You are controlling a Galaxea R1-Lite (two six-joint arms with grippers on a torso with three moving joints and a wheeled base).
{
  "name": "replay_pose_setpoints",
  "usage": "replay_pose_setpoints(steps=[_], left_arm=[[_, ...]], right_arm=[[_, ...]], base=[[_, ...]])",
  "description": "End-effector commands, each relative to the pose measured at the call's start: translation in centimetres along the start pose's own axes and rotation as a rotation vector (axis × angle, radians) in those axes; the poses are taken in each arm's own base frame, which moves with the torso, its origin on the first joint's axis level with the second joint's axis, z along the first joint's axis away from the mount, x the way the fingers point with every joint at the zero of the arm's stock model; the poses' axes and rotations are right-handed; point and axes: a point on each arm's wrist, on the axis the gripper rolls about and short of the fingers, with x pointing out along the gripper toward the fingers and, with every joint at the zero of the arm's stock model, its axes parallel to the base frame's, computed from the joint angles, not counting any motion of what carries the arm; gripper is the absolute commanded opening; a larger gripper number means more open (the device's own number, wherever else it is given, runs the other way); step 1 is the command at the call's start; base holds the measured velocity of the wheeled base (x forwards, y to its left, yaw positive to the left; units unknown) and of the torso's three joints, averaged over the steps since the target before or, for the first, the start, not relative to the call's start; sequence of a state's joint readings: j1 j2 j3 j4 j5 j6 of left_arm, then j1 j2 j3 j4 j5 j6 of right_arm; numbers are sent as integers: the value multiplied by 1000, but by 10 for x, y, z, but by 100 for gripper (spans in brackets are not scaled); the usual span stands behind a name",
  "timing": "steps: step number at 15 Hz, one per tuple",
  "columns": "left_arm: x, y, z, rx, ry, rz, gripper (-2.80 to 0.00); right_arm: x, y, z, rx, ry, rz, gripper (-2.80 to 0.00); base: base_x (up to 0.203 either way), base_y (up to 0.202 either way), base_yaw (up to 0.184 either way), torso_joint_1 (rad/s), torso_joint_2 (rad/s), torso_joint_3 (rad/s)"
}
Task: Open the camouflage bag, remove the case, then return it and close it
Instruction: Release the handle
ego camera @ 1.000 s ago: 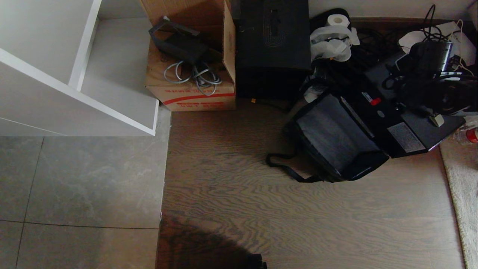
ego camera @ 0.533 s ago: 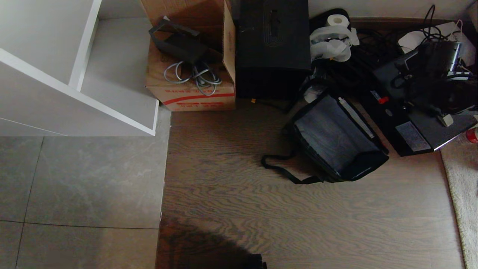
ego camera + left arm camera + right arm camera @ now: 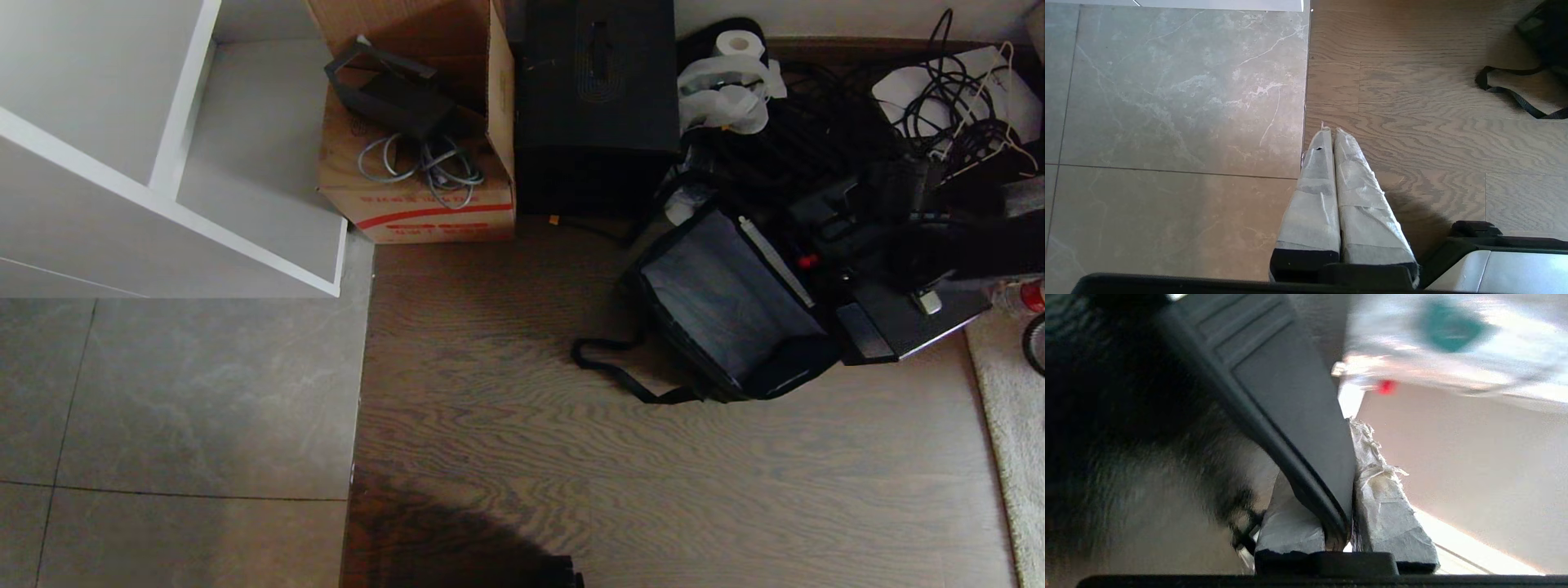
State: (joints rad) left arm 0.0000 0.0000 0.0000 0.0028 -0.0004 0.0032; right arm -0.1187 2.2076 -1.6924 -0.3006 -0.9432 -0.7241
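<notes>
The case's black handle is clamped between the closed right gripper, right of the open camouflage bag; the left gripper is closed, empty.

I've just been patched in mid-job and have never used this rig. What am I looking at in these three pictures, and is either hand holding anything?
You are driving a wheeled robot with two arms. The wide picture comes from its head, looking down at the floor. There the camouflage bag lies open on the wood floor, its black strap trailing toward the robot. Behind it stand a cardboard box and a tall black box.

The other two pictures come from cameras on the wrists. The left hand is shut, holds nothing and hangs over the floor. The right hand is clamped on a black handle, so it is carrying the case, which the head view shows tilted just right of the bag, outside it.
</notes>
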Motion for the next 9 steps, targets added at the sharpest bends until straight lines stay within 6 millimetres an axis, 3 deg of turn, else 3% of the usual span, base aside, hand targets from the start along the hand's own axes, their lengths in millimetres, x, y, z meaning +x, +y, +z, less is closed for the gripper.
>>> replay_pose_setpoints(steps=[1, 4, 9], left_arm=[[0, 0, 0, 0, 2, 0, -280], [0, 0, 0, 0, 2, 0, -280], [0, 0, 0, 0, 2, 0, -280]], right_arm=[[-7, 36, -5, -58, 6, 51, -280], [-44, 52, -6, -79, -22, 127, -280], [-143, 73, -16, -126, -76, 316, -280]], base=[[0, 0, 0, 0, 0, 0], [0, 0, 0, 0, 0, 0], [0, 0, 0, 0, 0, 0]])
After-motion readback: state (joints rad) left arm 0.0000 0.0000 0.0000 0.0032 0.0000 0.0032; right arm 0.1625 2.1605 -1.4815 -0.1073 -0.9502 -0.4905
